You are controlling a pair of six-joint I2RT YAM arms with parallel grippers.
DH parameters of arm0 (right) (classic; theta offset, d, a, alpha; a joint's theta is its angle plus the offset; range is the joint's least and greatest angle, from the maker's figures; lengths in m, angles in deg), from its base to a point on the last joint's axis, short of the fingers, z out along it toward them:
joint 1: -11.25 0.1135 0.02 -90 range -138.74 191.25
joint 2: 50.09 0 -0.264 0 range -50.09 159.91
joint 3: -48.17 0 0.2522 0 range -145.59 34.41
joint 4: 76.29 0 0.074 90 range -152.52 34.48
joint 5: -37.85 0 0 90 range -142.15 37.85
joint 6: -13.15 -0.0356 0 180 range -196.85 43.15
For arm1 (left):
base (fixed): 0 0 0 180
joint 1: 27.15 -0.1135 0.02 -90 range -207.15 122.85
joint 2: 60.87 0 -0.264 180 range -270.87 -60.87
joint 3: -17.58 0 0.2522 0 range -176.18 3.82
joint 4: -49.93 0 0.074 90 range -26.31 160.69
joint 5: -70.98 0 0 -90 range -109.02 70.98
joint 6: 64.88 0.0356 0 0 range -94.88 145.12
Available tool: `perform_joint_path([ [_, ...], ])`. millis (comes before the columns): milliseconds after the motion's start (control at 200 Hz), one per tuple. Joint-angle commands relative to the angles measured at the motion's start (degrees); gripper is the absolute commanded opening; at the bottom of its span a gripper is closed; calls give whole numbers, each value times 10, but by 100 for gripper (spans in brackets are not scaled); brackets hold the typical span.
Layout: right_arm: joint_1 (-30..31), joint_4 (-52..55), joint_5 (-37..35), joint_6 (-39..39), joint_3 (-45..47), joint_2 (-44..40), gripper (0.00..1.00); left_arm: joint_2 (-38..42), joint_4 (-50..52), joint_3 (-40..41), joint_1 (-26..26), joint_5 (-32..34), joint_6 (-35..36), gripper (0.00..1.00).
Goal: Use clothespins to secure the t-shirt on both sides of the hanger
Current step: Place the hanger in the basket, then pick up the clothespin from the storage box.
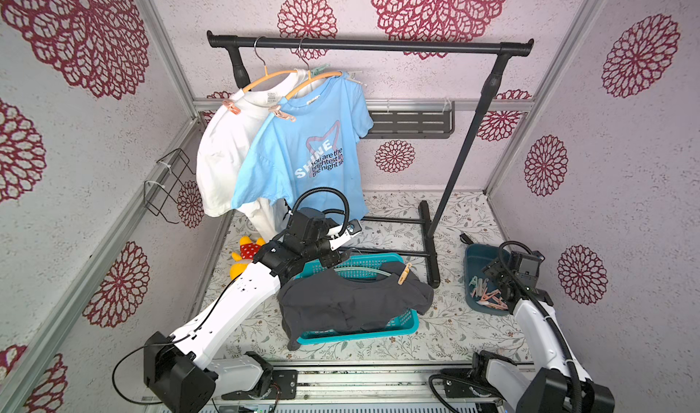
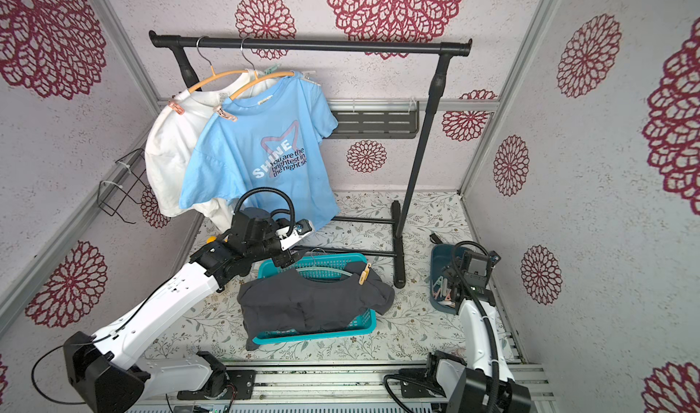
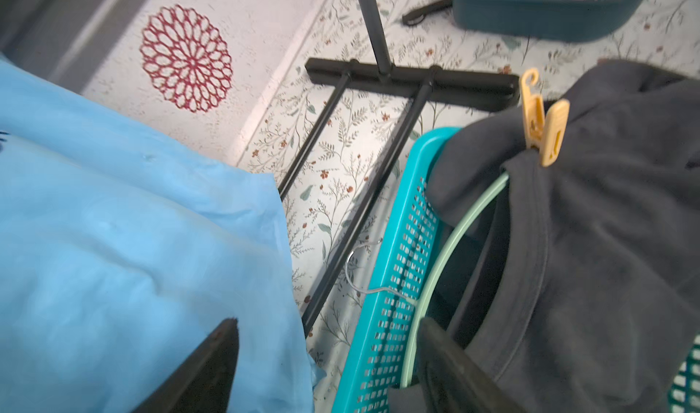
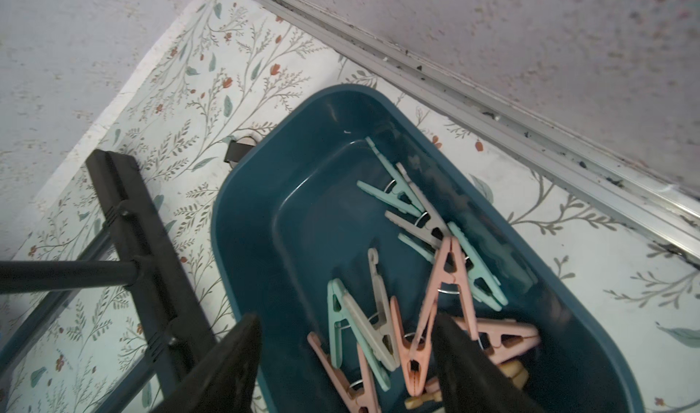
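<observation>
Progress is judged half: one yellow clothespin [image 3: 545, 131] is clipped on the dark t-shirt [image 1: 352, 301] over the basket [image 1: 360, 337], no second pin is seen, and left gripper [image 3: 327, 322] and right gripper [image 4: 347, 318] are held wide, empty, the right above clothespins [image 4: 428, 297] in the tray [image 4: 257, 218].

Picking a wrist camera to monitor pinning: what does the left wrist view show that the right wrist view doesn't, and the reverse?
Only left wrist: the open left tool, the light blue t-shirt, and the dark t-shirt on a mint hanger over the teal basket, a yellow clothespin clipped to it. Only right wrist: the open right tool and the dark blue bin's floor. Both: that bin with loose clothespins, the rack's base, the floral tabletop.
</observation>
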Motion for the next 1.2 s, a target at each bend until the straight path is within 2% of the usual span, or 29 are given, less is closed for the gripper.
perform_joint_path([
  [0,-11,5,-9,11,-17,17,73,4,-13,21,-1,-4,-74,76],
  [165,-37,4,9,-4,-9,29,74,7,-76,67,-3,2,-121,76],
  [570,-39,-56,30,-40,9,70,65,-7,-119,88,-15,-19,-128,75],
  [776,-21,-35,3,-50,-5,102,65,-20,-101,74,-17,11,-139,74],
  [1196,7,-41,-26,-69,-5,133,62,-13,-86,76,-19,24,-130,73],
])
